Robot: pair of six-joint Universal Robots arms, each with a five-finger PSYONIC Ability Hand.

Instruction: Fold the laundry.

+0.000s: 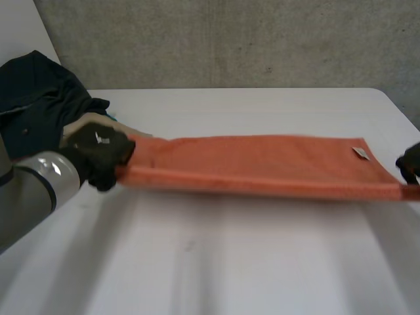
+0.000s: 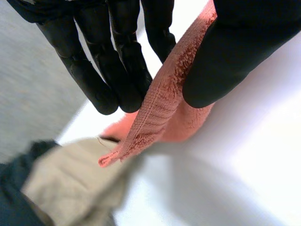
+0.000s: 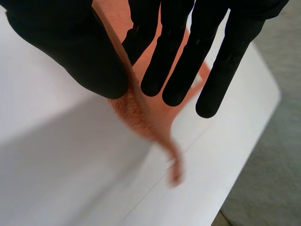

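An orange towel (image 1: 262, 164) is stretched out across the white table (image 1: 216, 262), lifted along its near edge. My left hand (image 1: 98, 154) pinches its left end; in the left wrist view the towel's edge (image 2: 157, 108) runs between my thumb (image 2: 225, 56) and straight fingers (image 2: 117, 66). At the table's right side my right hand (image 1: 410, 161) holds the towel's right end. In the right wrist view the towel's edge (image 3: 141, 117) is pinched between thumb (image 3: 70, 47) and fingers (image 3: 188, 56), its corner hanging below. A small white label (image 1: 360, 153) sits near the right end.
A pile of dark clothes (image 1: 39, 98) with a beige garment (image 2: 70, 188) lies at the table's far left, just behind my left hand. A grey concrete wall (image 1: 262, 39) rises behind the table. The table's right edge (image 3: 235, 165) is close beneath my right hand.
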